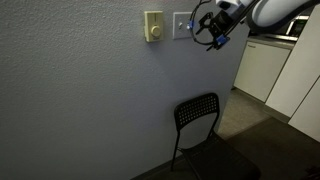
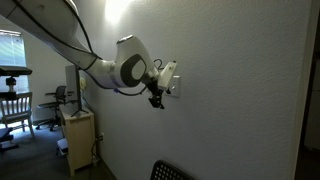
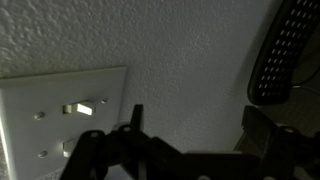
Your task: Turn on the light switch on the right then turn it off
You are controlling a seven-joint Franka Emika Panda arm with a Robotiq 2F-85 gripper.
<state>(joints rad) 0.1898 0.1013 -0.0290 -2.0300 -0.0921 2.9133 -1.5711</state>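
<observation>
In an exterior view your gripper (image 1: pixel 209 31) hangs close to the wall, just beside the light switch (image 1: pixel 182 24), which sits at its 9 o'clock. I cannot tell whether a fingertip touches the plate. At 9 o'clock from the switch is a narrower cream plate with a round knob (image 1: pixel 153 26). A black chair (image 1: pixel 199 120) stands on the floor at 6 o'clock from the gripper, well apart from it. Your arm (image 1: pixel 272 10) comes in from 3 o'clock.

In an exterior view from along the wall, the gripper (image 2: pixel 158 92) points at the wall, and the switch (image 2: pixel 174 80) peeks out at its 2 o'clock, partly hidden by it. The arm (image 2: pixel 60 35) sweeps in from 10 o'clock.

In the wrist view the switch (image 3: pixel 50 125) fills the 8 o'clock corner, its two small toggles (image 3: pixel 84 107) in the plate's middle. Your gripper (image 3: pixel 195 125) rises from 6 o'clock with its jaws spread and nothing between them but bare wall. One finger (image 3: pixel 136 118) stands just off the plate's edge. The chair's perforated back (image 3: pixel 284 50) shows at 2 o'clock.
</observation>
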